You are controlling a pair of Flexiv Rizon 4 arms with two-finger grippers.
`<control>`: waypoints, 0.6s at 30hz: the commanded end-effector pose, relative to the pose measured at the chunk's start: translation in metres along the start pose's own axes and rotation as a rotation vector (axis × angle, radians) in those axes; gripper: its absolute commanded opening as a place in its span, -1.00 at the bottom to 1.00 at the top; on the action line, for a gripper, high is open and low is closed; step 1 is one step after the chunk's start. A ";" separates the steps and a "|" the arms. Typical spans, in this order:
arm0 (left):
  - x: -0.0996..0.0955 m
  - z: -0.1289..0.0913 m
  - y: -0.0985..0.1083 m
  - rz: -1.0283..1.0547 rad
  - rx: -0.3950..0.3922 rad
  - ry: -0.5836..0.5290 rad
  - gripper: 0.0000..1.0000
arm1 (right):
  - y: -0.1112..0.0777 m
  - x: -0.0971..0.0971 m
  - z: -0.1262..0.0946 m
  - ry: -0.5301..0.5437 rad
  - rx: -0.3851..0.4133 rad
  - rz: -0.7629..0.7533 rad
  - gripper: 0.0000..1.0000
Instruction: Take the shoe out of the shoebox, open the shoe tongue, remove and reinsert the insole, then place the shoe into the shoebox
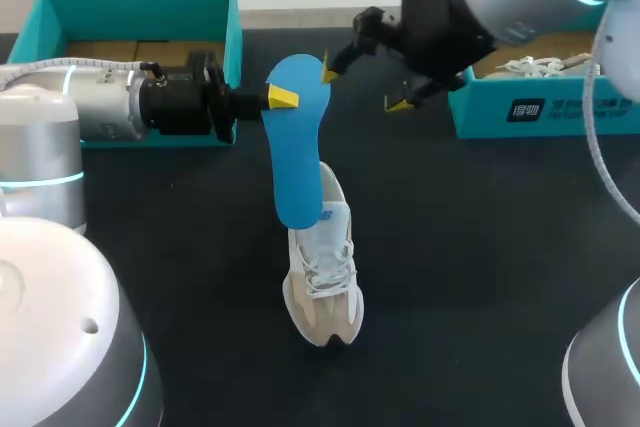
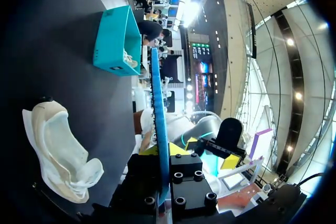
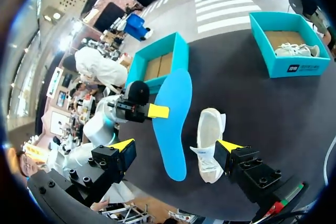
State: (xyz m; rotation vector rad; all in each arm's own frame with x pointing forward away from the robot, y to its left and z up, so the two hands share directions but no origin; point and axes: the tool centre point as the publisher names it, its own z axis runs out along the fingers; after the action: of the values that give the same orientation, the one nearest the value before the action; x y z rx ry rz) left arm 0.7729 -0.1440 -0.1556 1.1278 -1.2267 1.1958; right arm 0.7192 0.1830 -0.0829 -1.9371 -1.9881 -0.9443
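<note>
A white and beige shoe [image 1: 325,267] stands on the dark table near the middle, toe toward me. A blue insole [image 1: 298,142] hangs in the air above and behind it, out of the shoe. My left gripper [image 1: 283,97] is shut on the insole's edge near its upper end; the left wrist view shows the insole [image 2: 159,119] edge-on between the yellow fingertips [image 2: 179,147], with the shoe [image 2: 58,150] off to the side. My right gripper [image 1: 363,89] stands open just to the right of the insole's top, holding nothing. In its own view the insole [image 3: 173,119] and shoe [image 3: 210,140] lie ahead of the open right gripper [image 3: 176,145].
An open teal shoebox [image 1: 140,7] with a brown floor sits at the back left, behind my left arm. A second teal box [image 1: 540,97] at the back right holds another white shoe [image 3: 296,50].
</note>
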 end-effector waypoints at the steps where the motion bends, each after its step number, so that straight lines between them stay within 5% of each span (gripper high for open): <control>1: 0.000 0.000 0.001 0.000 0.001 -0.003 -1.00 | -0.001 -0.022 -0.011 0.339 0.048 -0.016 1.00; 18: 0.000 0.000 0.001 0.000 0.001 -0.003 -1.00 | 0.003 -0.053 0.017 0.630 0.044 -0.048 1.00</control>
State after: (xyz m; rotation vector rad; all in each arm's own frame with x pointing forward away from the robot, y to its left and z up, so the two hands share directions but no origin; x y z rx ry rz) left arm 0.7729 -0.1440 -0.1555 1.1278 -1.2268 1.1956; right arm 0.7328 0.1493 -0.1158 -1.6554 -1.9151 -1.0937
